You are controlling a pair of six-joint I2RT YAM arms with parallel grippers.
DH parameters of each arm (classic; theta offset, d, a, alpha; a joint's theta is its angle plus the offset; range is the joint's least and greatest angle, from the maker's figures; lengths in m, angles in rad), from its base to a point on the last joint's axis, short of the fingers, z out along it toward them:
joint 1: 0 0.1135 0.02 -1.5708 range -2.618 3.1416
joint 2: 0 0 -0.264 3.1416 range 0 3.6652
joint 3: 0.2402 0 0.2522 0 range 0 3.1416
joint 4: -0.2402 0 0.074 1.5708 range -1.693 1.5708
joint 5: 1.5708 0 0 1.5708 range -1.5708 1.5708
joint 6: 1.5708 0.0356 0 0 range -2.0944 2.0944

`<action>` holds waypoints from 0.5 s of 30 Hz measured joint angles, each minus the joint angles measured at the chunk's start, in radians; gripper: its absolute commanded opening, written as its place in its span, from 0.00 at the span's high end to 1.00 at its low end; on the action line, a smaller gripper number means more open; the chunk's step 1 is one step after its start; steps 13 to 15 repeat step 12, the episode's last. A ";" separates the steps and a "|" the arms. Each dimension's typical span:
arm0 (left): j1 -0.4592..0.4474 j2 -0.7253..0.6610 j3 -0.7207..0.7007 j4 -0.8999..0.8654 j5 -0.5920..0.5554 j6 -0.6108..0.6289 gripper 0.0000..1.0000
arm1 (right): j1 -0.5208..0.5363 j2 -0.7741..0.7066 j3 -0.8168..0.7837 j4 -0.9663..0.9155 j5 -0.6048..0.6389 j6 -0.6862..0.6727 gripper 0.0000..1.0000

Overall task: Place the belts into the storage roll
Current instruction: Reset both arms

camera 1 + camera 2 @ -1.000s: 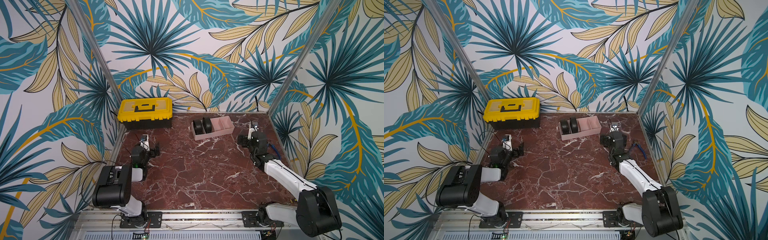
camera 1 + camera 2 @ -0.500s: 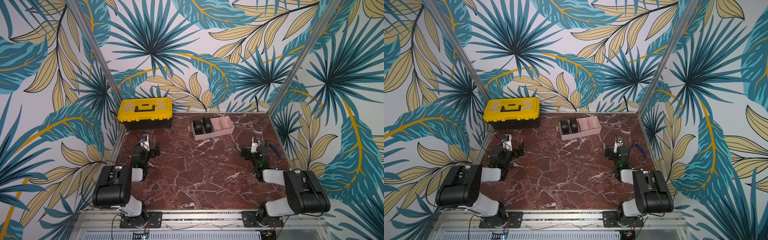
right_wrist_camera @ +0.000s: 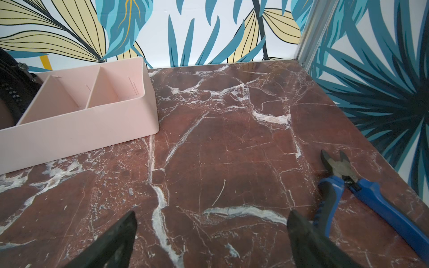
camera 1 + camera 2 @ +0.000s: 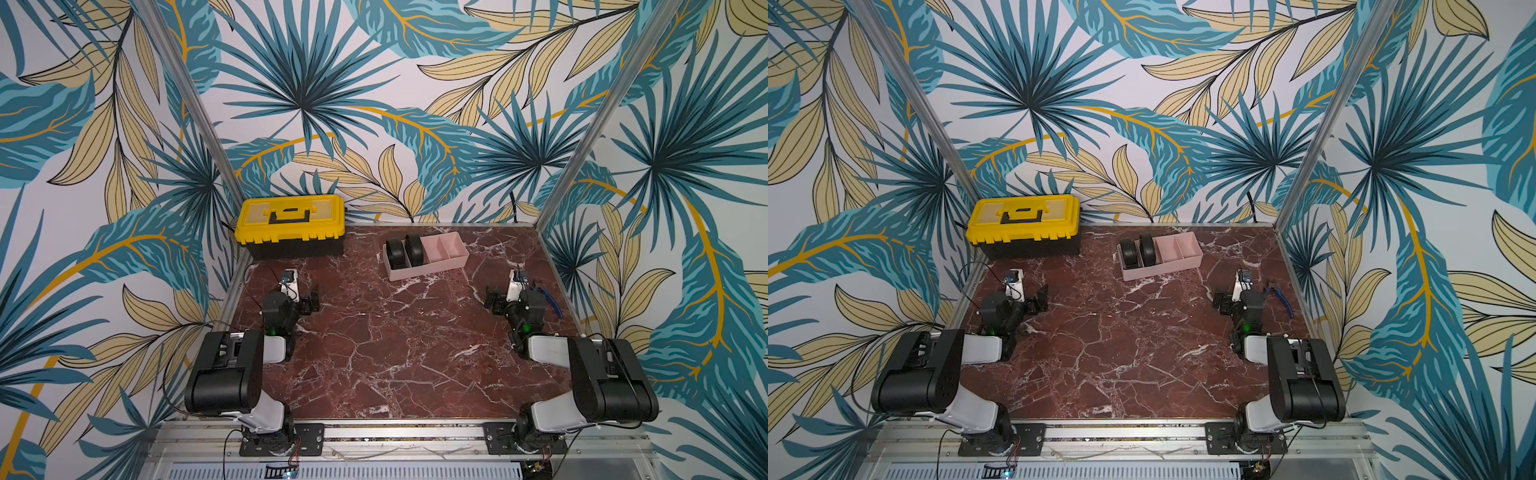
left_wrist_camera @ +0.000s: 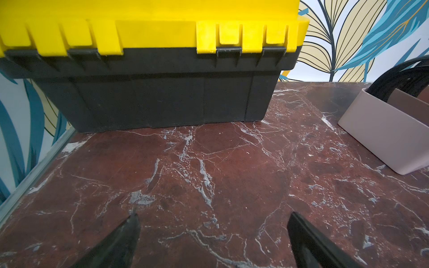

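Gaping wide w/ nothing between the jaws, left gripper sits low over bare table facing the toolbox. Right gripper likewise apart & empty, pliers just beside it. Both well apart from the tray. Two belts stand coiled on edge in its two compartments nearest the toolbox; other two empty. Task looks done. Coils prob light, springy, apt to unwind. If re-gripping, pinch across a coil's flat sides, not the loose end.
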 measured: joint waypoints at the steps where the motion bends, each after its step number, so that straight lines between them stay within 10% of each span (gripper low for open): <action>1: 0.000 0.000 0.000 0.000 0.000 0.000 0.00 | 0.000 0.000 0.000 0.000 0.000 0.000 0.01; 15: 0.000 0.000 0.000 0.000 0.000 0.000 0.00 | 0.000 0.000 0.022 -0.015 0.000 0.000 0.00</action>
